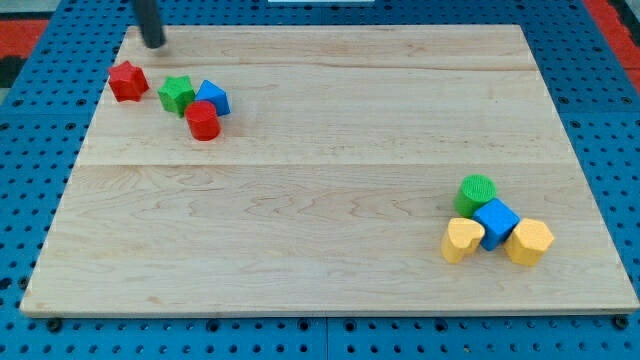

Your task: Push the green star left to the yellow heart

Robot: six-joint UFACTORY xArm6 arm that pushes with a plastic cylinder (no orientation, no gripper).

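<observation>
The green star (176, 94) lies near the view's top left, touching a blue block (213, 97) on its right and close to a red cylinder (202, 120). The yellow heart (462, 240) lies far off at the view's bottom right, next to a blue cube (496, 222). My tip (153, 44) is at the view's top left, above and left of the green star, apart from it. A red star (128, 81) lies just below the tip.
A green cylinder (476, 192) sits above the blue cube and a yellow hexagon-like block (529, 241) lies to its right. The wooden board (320, 180) rests on a blue pegboard; its edges are near both clusters.
</observation>
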